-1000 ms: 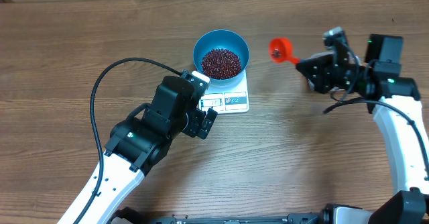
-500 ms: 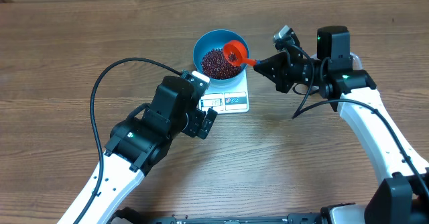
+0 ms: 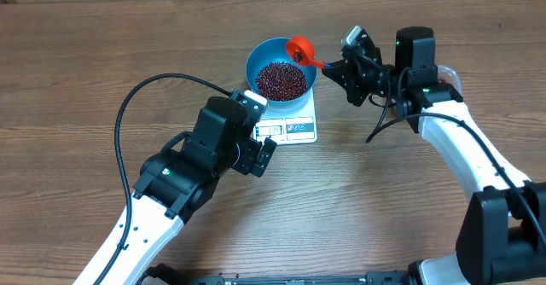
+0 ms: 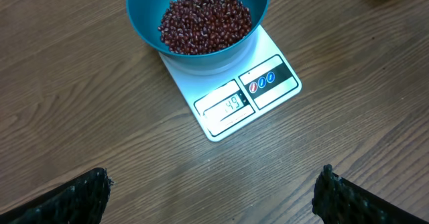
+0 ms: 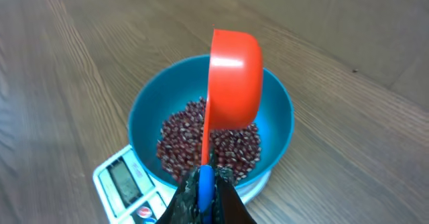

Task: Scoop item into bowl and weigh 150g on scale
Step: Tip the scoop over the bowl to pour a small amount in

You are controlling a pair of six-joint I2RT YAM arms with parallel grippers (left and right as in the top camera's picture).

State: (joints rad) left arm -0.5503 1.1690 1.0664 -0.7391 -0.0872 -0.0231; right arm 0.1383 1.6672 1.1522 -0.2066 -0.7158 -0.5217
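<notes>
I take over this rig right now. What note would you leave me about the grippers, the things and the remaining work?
Left gripper: open, empty, hovering above the table near the scale.
Right gripper: shut on the handle of the red scoop, which is tipped over the bowl.
The bowl stands on the scale, with a pile of beans inside.
Left: check the display; its digits are too small to read reliably here. Scoop more only if it is under target.
</notes>
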